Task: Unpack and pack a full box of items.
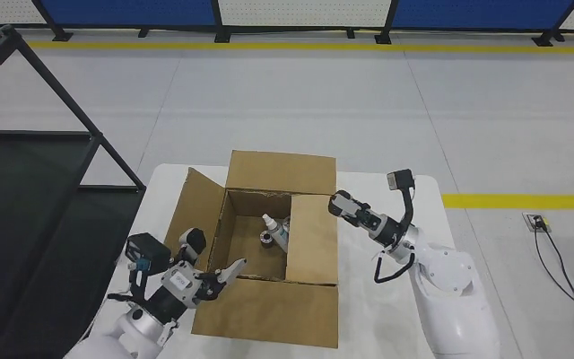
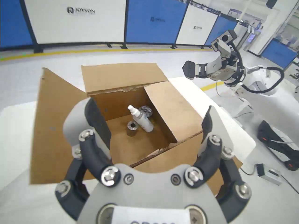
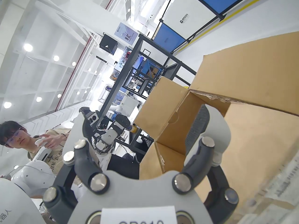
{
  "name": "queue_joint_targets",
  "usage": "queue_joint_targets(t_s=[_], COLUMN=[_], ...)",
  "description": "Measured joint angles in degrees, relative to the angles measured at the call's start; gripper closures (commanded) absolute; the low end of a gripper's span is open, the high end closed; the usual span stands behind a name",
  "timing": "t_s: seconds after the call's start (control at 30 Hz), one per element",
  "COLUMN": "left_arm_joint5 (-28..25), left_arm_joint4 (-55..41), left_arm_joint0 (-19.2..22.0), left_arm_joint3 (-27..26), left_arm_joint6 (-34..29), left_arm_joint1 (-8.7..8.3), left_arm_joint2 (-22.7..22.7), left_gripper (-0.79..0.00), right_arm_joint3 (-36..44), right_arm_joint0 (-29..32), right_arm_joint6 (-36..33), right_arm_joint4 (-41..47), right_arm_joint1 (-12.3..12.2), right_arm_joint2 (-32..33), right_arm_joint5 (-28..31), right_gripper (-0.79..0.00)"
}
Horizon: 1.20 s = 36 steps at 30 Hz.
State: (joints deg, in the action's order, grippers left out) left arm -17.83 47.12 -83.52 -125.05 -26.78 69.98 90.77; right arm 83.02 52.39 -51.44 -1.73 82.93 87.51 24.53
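Box (image 1: 280, 172) sits mid-worktop (image 1: 359, 314) w/ three flaps folded outward, the right one folded in over the opening. That's prob. the point of it: mouth still partly open, straight drop in from above. Down on the box floor, tucked toward the far right corner, a white spray bottle (image 2: 141, 120) stands nearly upright, nozzle pointing up. There's a short metal ring (image 2: 132, 127) just beside it on the near side and a toothed metal disc (image 2: 145, 111) just beyond. Left tool (image 1: 215, 255) hangs over the box's near left corner, fingers spread wide, nothing in them, and its wrist cam looks across at that cluster. Reads like a pre-grasp pose lined up for the bottle. Right tool (image 1: 339, 204) is out by the right-hand flap, at its far end and above the cardboard, also spread and empty. My guess is it's parked clear so the two arms don't crowd one opening. Only three pcs inside, so can't tell if it's late unpack or early pack.
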Motion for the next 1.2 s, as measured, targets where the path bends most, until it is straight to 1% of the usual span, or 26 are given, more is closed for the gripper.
queue_joint_targets(t_s=[0.07,0.1,0.5,0.53,0.6,0.63,0.77,0.87,1.03,1.2], left_arm_joint5=[1.93,2.19,2.12,2.32,2.82,2.97,4.12,6.26,10.41,14.97], left_arm_joint4=[-3.3,-3.73,-3.53,-3.83,-7.39,-9.58,-19.05,-23.22,-24.28,-28.34], left_arm_joint0=[4.04,4.83,4.31,4.29,5.15,6.0,11.64,15.56,20.83,25.27], left_arm_joint3=[2.23,2.52,2.46,2.77,4.52,5.51,11.0,14.24,18.34,23.0], left_arm_joint6=[-4.55,-5.48,-5.0,-5.0,-6.38,-7.61,-14.77,-19.47,-22.87,-26.8], left_arm_joint1=[0.01,0.01,0.01,0.03,0.02,-0.03,-0.32,-0.47,-0.51,-0.43], left_arm_joint2=[-1.67,-1.86,-1.79,-1.85,-1.88,-1.76,-1.9,-3.01,-5.91,-8.49], left_gripper=[-0.785,-0.785,-0.785,-0.785,-0.785,-0.785,-0.785,-0.785,-0.785,-0.785], right_arm_joint3=[-0.15,-0.21,-0.22,-0.05,1.49,2.48,6.42,7.56,8.47,8.32], right_arm_joint0=[0.63,0.66,0.63,0.84,1.82,2.3,4.06,4.25,4.92,5.14], right_arm_joint6=[-0.32,-0.33,-0.27,0.04,1.45,1.77,0.36,-1.01,-3.98,-6.61], right_arm_joint4=[0.37,0.43,0.45,0.66,0.36,-0.35,-3.38,-3.24,-1.53,0.28], right_arm_joint1=[-0.38,-0.42,-0.39,-0.36,-0.31,-0.37,-1.07,-1.66,-2.71,-3.79], right_arm_joint2=[1.08,1.2,1.12,0.86,-0.56,-1.08,-1.45,-0.46,1.65,3.68], right_arm_joint5=[-0.45,-0.56,-0.59,-0.84,-1.39,-1.12,1.58,1.78,3.45,4.67], right_gripper=[-0.785,-0.785,-0.785,-0.785,-0.785,-0.785,-0.785,-0.785,-0.785,-0.785])
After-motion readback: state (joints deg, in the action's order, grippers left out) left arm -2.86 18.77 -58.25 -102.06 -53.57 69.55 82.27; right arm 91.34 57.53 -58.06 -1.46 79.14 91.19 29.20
